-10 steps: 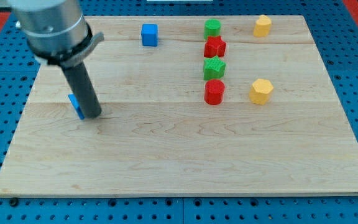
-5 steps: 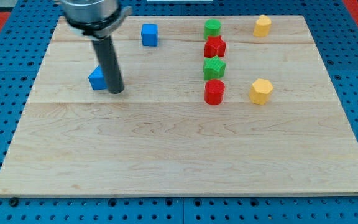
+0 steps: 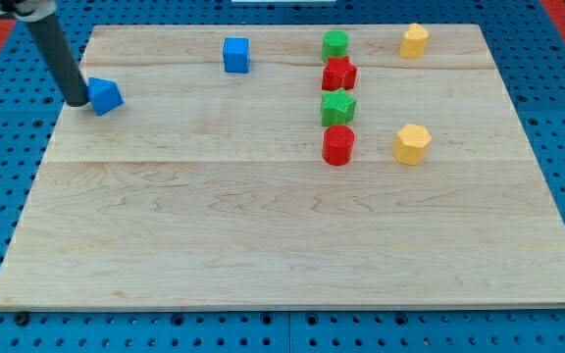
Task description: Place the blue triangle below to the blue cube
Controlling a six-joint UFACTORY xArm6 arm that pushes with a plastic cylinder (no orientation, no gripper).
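Now my tip (image 3: 75, 101) touches the left side of the small blue triangle block (image 3: 105, 96), near the wooden desk's (image 3: 263, 235) left edge, well left of the blue cube (image 3: 235, 55). Its pointing direction and long axis are unclear. No gripper shows.

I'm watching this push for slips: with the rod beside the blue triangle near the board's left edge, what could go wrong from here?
1. My tip touches the blue triangle block on its left side, close to the wooden board's left edge; a misdirected push could slide it off.
2. The blue cube block sits far to the view's right, so over that long push the triangle may rotate and slip off the rod.
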